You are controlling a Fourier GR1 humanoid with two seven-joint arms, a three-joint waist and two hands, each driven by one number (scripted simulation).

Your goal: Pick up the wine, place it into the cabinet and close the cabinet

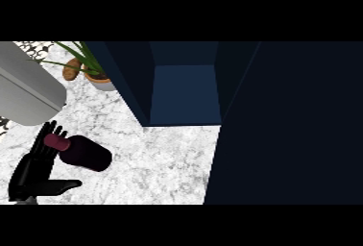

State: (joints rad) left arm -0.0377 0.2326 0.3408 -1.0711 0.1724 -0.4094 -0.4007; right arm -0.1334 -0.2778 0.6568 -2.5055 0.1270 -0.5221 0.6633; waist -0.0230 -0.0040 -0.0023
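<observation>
At far left the left hand (35, 166) rests with straight fingers beside the wine bottle (81, 151), which stands on the counter (156, 163), touching its neck but grasping nothing. The pick-up seems unstarted; next it needs curling round the bottle, then carrying it into the open cabinet (184, 89).

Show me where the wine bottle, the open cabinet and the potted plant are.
wine bottle (86, 153), head view, dark body.
cabinet (183, 91), head view, inner shelf floor.
potted plant (103, 83), head view, pot's side.
</observation>
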